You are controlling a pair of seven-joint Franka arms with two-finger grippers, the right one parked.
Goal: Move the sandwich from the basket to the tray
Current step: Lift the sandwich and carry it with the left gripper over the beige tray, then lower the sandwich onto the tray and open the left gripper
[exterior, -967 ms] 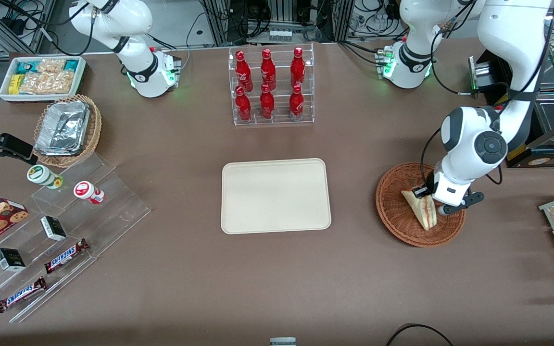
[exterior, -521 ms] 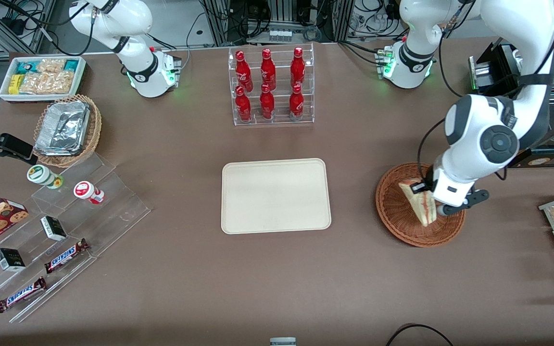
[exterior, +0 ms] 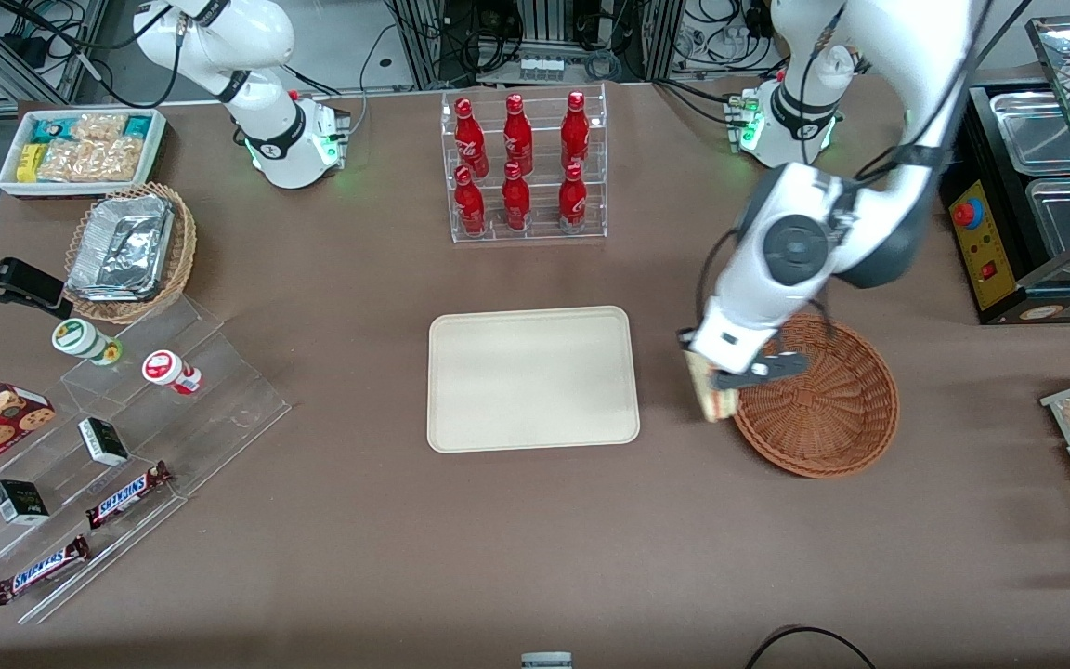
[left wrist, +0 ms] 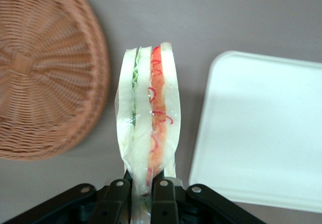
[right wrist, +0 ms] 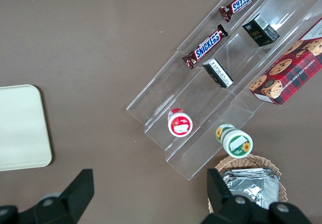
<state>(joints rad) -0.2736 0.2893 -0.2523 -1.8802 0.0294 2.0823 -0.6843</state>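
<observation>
I have the sandwich [left wrist: 147,128] pinched by one corner of its wrap in the gripper [left wrist: 142,186], whose two fingers are closed narrow on it, so the wedge hangs lifted with its layered filling edge facing the wrist camera. In the front view the sandwich [exterior: 710,395] is in the air over bare table, just outside the rim of the basket [exterior: 818,400] and between it and the tray [exterior: 531,379], with the gripper [exterior: 725,372] directly above it. By my reading, what the coming move turns on is that the tray lies sideways from the load, toward the parked arm's end of the table, across a short strip of brown table [exterior: 498,548]; in the wrist view the tray [left wrist: 261,133] has its rounded corner and short rim near the sandwich. The wedge's long axis runs away from the fingers, roughly parallel to that nearest tray edge. The basket [left wrist: 48,68] looks empty now, so I judge the pick done and the carry under way. The tray's whole flat is bare, giving open room to set down; the bottle rack [exterior: 524,167] stands farther from the front camera, well apart from the path.
</observation>
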